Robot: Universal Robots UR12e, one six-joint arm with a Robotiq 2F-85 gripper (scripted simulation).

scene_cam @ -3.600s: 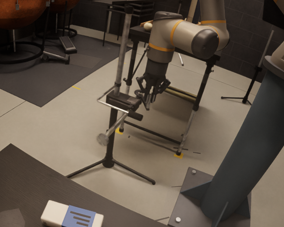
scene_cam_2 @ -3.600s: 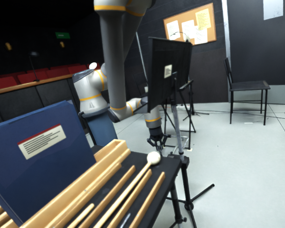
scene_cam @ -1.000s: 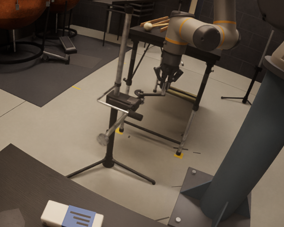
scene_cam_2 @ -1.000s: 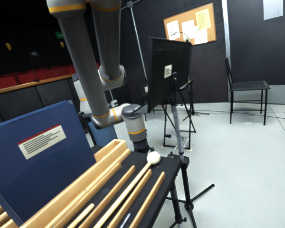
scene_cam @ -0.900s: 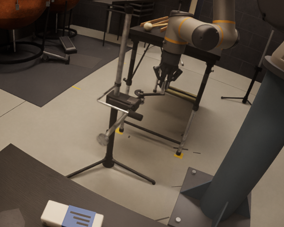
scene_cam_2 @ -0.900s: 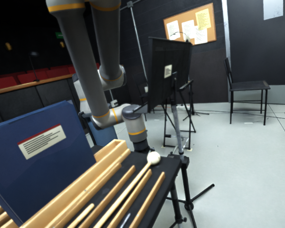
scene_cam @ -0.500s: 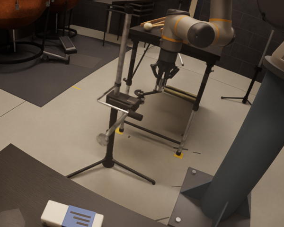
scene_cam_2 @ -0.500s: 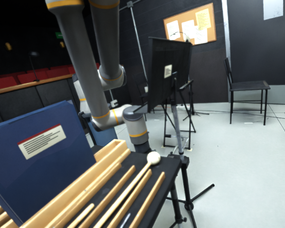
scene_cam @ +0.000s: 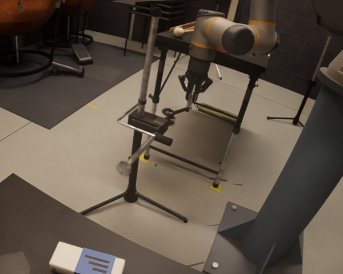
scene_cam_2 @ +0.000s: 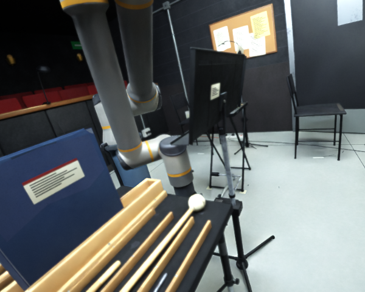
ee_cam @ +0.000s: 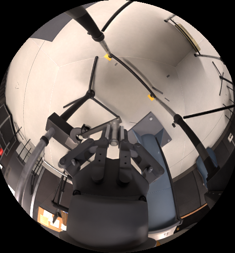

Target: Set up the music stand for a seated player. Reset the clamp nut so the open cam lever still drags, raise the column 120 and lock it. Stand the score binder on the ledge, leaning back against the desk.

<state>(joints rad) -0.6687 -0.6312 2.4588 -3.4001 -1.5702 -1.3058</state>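
The music stand stands on a tripod base (scene_cam: pixel 131 197) in the middle of the floor. Its silver column (scene_cam: pixel 147 60) rises from a black clamp block (scene_cam: pixel 148 121). A cam lever (scene_cam: pixel 177 111) reaches out from the clamp toward the table. My gripper (scene_cam: pixel 190 98) is closed on the lever's end, and the wrist camera shows the silver handle (ee_cam: pixel 113 134) between the fingers. A second silver rod with a round end (scene_cam: pixel 125 167) slants down from the block. The stand's black desk (scene_cam_2: pixel 215 89) sits at the column's top. The blue score binder (scene_cam_2: pixel 47 195) leans at the table's far end.
A wooden tray of mallets and sticks (scene_cam_2: pixel 145 242) lies on the black table (scene_cam: pixel 216 56). The arm's blue pedestal (scene_cam: pixel 296 183) stands to the right. Timpani (scene_cam: pixel 18 17) stand at the far left. A second stand (scene_cam: pixel 301 100), a chair (scene_cam_2: pixel 315 119) and a box (scene_cam: pixel 86 261) are nearby.
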